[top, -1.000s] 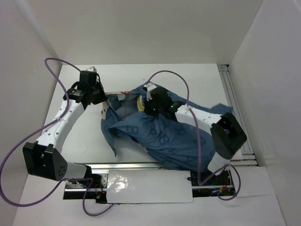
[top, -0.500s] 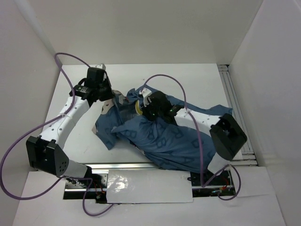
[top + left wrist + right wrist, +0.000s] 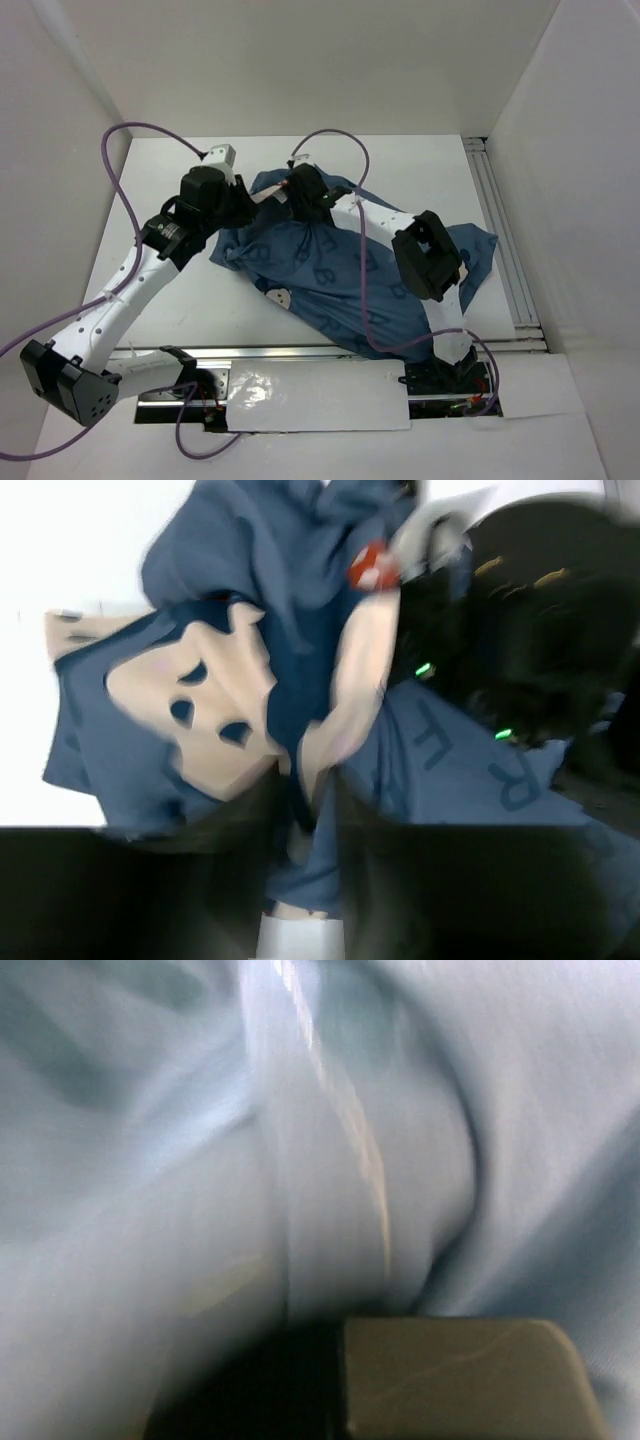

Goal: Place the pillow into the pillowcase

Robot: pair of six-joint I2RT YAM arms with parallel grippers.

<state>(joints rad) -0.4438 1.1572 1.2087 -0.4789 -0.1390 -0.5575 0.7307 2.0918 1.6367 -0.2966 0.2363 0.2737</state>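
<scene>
From the top camera I see the pillowcase (image 3: 340, 280) lying crumpled across the middle of the table (image 3: 420, 170), from the far left side toward the near right side. No white of the pillow shows anywhere in this view, so I judge that it is almost completely inside the case.

Both arms meet at the far left end of the cloth, which I suppose is the open end. The right gripper (image 3: 295, 192) is pushed in under the blue fabric. Its own camera is filled with pale cloth carrying a thin yellowish seam, which I take for the pillow (image 3: 330, 1160). A fold of it goes down to the finger, so the pincer seems to be closed on the pillow, though the picture is blurred.

The left gripper (image 3: 250, 205) is just beside it, at the edge of the case. Its camera shows a mouse face (image 3: 190, 710) and a red bow (image 3: 370, 568) on bunched cloth, with some cloth in the narrow gap of the jaws. Whether it holds this cloth or is letting it go, I cannot tell.

What is left, in my opinion: to bring the last corners fully in, take the right arm out of the case, and flatten the cloth
</scene>
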